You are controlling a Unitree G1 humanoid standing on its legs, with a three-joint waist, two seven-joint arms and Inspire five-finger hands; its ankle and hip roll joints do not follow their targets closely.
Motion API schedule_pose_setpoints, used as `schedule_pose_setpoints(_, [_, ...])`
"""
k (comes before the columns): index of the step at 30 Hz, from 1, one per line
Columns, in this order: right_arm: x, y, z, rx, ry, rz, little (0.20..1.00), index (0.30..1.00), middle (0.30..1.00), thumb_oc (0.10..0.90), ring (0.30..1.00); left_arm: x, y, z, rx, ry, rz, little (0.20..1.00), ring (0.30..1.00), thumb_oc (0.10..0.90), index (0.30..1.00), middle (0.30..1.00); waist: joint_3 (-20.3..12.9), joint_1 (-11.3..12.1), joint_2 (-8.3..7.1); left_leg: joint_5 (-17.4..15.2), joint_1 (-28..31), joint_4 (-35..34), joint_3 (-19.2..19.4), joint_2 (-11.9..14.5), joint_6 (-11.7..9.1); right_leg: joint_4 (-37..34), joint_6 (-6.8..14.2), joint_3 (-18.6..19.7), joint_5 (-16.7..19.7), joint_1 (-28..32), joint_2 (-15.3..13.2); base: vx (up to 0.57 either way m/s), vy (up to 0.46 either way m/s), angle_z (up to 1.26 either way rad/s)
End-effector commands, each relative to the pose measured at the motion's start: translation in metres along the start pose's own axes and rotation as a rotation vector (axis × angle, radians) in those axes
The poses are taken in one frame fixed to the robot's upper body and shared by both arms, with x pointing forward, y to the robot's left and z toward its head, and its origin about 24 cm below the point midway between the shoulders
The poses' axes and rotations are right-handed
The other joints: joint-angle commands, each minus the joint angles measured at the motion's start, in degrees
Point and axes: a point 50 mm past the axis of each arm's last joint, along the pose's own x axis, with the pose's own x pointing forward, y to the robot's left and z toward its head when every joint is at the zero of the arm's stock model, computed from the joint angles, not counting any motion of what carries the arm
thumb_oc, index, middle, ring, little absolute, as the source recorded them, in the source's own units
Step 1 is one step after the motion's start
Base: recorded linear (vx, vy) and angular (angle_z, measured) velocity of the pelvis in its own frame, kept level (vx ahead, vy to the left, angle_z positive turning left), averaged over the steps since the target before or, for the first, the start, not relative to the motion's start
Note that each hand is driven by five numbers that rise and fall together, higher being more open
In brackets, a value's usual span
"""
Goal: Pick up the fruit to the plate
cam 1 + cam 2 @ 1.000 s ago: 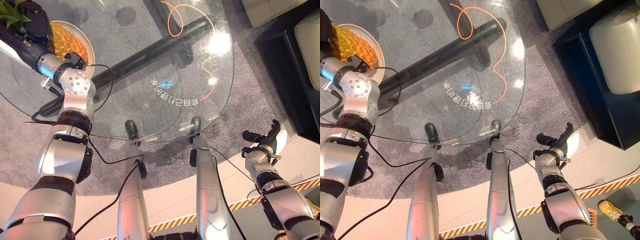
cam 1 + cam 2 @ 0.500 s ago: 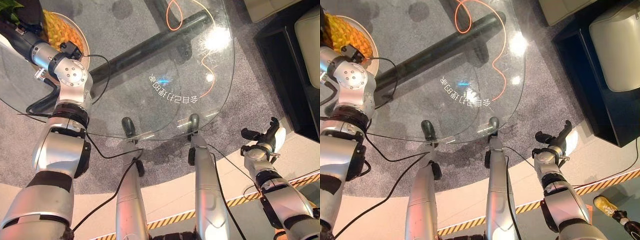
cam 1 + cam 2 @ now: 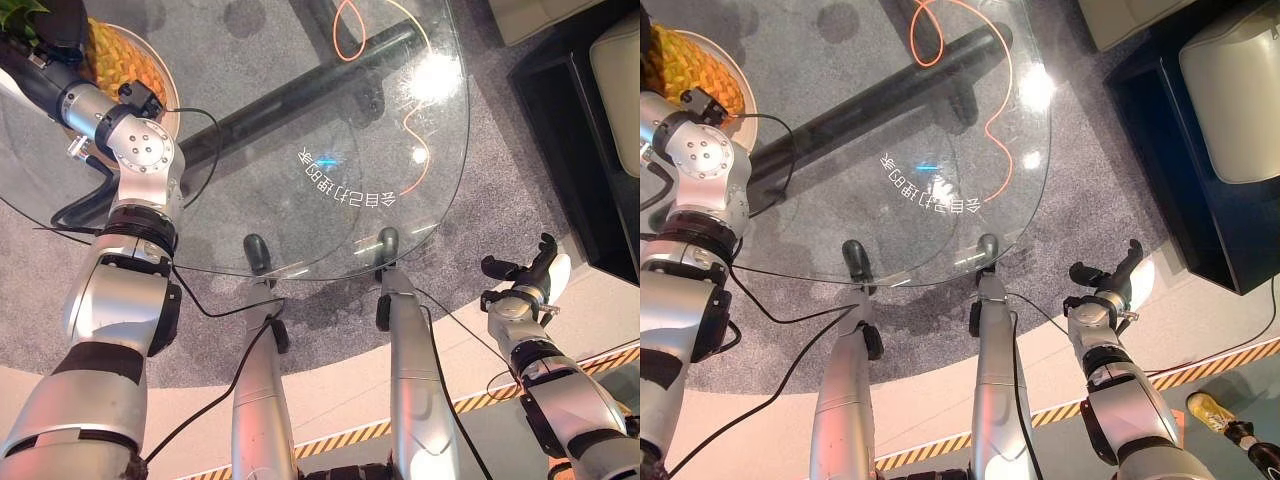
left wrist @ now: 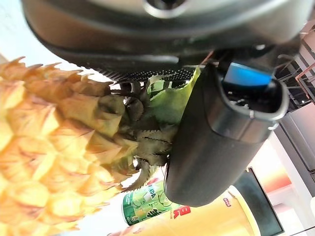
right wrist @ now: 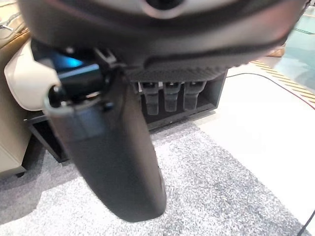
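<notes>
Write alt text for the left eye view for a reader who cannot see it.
The robot's left hand reaches to a pineapple lying on a plate at the far left of a round glass table. The right hand hangs open beside the table, over the floor, holding nothing.

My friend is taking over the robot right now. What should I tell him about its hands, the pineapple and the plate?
Left hand: at the leafy end of the yellow pineapple, thumb beside the green leaves; whether it grips them I cannot tell.
Right hand: open, idle, off the round glass table, above the floor.
Pineapple: over the pale round plate at the table's far left; resting or lifted, I cannot tell.
Done: the fruit is at the plate.
Left: probably let go and draw the left hand back.
</notes>
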Motion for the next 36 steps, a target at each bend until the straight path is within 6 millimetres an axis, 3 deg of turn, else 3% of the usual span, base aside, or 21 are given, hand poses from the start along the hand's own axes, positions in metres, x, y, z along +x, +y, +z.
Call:
schedule_pose_setpoints(1, [0.003, -0.014, -0.010, -0.014, 0.012, -0.094, 0.900, 0.900, 0.900, 0.800, 0.900, 0.032, 0.004, 0.046, -0.153, -0.213, 0.029, 0.683, 0.714, 0.583, 0.714, 0.714, -1.4, 2.0, -2.57, -11.2, -1.0, 11.8, 0.5, -1.4, 0.4, -4.9, -0.8, -1.0, 1.5, 2.5, 3.1, 0.00, 0.000, 0.00])
schedule_pose_setpoints(29, [0.003, -0.019, -0.014, 0.008, 0.033, -0.128, 0.900, 0.900, 0.900, 0.800, 0.900, 0.003, 0.014, 0.028, -0.184, -0.210, -0.109, 0.727, 0.752, 0.627, 0.752, 0.752, -1.4, 4.6, -1.98, -11.6, -1.2, 12.1, -0.8, -2.5, 1.1, -5.4, -0.5, -2.3, 2.0, 2.9, 2.6, 0.00, 0.000, 0.00])
schedule_pose_setpoints(34, [0.003, -0.021, -0.016, 0.010, 0.040, -0.133, 0.900, 0.900, 0.900, 0.800, 0.900, -0.001, 0.014, 0.027, -0.201, -0.208, -0.157, 0.768, 0.787, 0.668, 0.787, 0.787, -1.4, 4.9, -1.75, -11.7, -1.1, 12.1, -0.9, -2.6, 1.2, -5.3, -0.4, -2.5, 2.1, 3.0, 2.4, 0.00, 0.000, 0.00])
schedule_pose_setpoints(36, [0.003, -0.021, -0.017, 0.009, 0.043, -0.133, 0.900, 0.900, 0.900, 0.800, 0.900, -0.005, 0.014, 0.025, -0.208, -0.209, -0.178, 0.856, 0.862, 0.756, 0.862, 0.862, -1.4, 5.1, -1.65, -11.8, -1.0, 12.0, -1.0, -2.8, 1.2, -5.3, -0.4, -2.7, 2.0, 3.1, 2.3, 0.00, 0.000, 0.00])
